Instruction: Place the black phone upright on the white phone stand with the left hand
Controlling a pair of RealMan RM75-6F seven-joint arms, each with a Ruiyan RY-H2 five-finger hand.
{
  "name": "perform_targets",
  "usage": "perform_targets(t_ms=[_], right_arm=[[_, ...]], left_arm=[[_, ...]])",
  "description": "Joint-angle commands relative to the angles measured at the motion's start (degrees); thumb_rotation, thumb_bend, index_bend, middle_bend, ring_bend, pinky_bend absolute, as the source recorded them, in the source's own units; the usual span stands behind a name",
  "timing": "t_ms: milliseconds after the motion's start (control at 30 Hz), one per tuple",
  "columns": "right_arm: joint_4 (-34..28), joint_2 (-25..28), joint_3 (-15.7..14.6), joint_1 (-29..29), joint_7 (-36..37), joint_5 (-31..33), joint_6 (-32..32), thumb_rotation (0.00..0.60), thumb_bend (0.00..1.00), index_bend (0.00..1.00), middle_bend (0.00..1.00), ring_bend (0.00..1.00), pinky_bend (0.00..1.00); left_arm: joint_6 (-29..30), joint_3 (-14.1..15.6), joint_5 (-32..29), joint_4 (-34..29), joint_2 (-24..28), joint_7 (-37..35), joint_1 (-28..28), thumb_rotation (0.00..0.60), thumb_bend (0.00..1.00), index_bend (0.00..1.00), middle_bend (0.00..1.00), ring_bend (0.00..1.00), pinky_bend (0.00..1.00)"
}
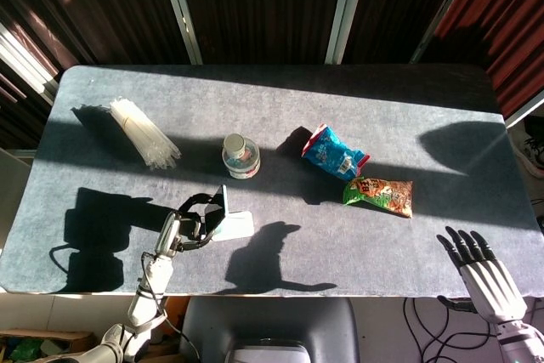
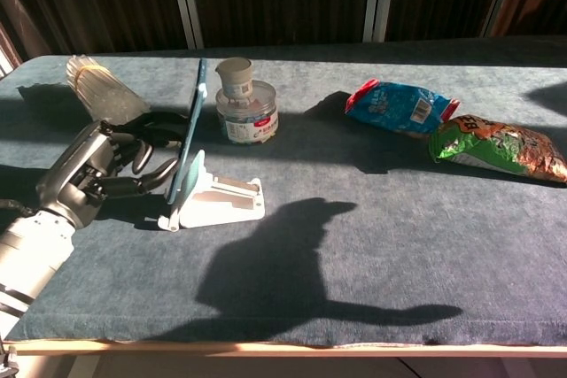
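phone held close to the stand's back

at the far left of the table lies a bundle of clear straws. nearer the front edge, the left hand grips the black phone on edge, fingers curled around it. the phone is held close to the raised back of the white phone stand; whether its lower edge sits in the stand is hard to tell from here. behind the stand stands a small clear bottle. further right lie a blue snack bag and a green snack bag, touching. at the far right, off the table's front corner, the right hand holds nothing, fingers spread apart.
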Motion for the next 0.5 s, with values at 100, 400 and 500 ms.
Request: perform_targets(t_ms=[100, 400, 500], right_arm=[[0.1, 0.1, 0.0, -0.1, 0.2, 0.0, 0.1, 0.600, 0.11, 0.00, 0.00, 0.00, 0.00], [0.2, 0.1, 0.0, -0.1, 0.2, -0.1, 0.2, 0.600, 0.11, 0.00, 0.00, 0.00, 0.00], [0.2, 0.1, -0.1, -0.2, 0.3, -0.1, 0.2, 0.600, 0.11, 0.00, 0.00, 0.00, 0.00]], left_arm=[[-0.2, 0.3, -0.2, 1.4, -1.1, -0.8, -0.1, 0.600, 0.53, 0.85, 0.99, 0.62, 0.21], [-0.6, 0.7, -0.7, 3.2, -2.5, -1.6, 0.0, 0.600, 0.53, 0.85, 0.99, 0.62, 0.20], [-1.0, 0.8, -0.9, 3.8, -2.9, -2.0, 0.0, 0.600, 0.53, 0.85, 0.99, 0.62, 0.20]])
